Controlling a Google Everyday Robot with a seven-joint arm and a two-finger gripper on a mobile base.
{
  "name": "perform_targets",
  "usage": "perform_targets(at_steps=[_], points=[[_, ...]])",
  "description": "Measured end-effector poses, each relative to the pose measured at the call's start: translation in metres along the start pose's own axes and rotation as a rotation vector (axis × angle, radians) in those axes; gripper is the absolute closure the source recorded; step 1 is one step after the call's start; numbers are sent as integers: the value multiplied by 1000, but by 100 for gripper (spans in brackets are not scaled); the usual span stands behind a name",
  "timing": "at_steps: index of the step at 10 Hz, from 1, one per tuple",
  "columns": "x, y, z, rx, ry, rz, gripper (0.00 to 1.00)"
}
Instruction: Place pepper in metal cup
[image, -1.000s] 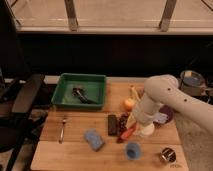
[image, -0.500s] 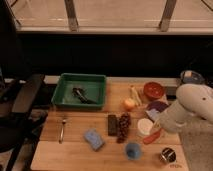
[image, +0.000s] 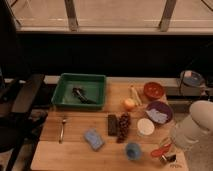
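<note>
Near R corner of the bench (image: 55, 156): your claw (image: 171, 146) sits at the end of the white arm (image: 196, 125), just above the metal cup (image: 168, 159). It's together. The pepper (image: 159, 151) lies tilted at the claw, beside the cup's L rim. Blue cup (image: 133, 150) stands just L of the pepper, w/ the white cup (image: 145, 127) behind. Mid-bench: sponge (image: 93, 139), fork (image: 62, 129), grapes (image: 123, 126), purple bowl (image: 159, 112). Far: apple (image: 129, 103), red bowl (image: 153, 90), green tray (image: 64, 95). Vs 0.5 s ago, the arm has swung R & nearer you, the pepper is closer to the metal cup, and the purple bowl is uncovered.
</note>
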Motion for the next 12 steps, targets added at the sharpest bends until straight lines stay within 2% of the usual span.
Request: perform_targets(at_steps=[6, 9, 12], points=[[0, 0, 0, -5, -3, 0, 100], [22, 5, 16, -30, -43, 52, 100], [34, 11, 26, -43, -64, 90, 100]])
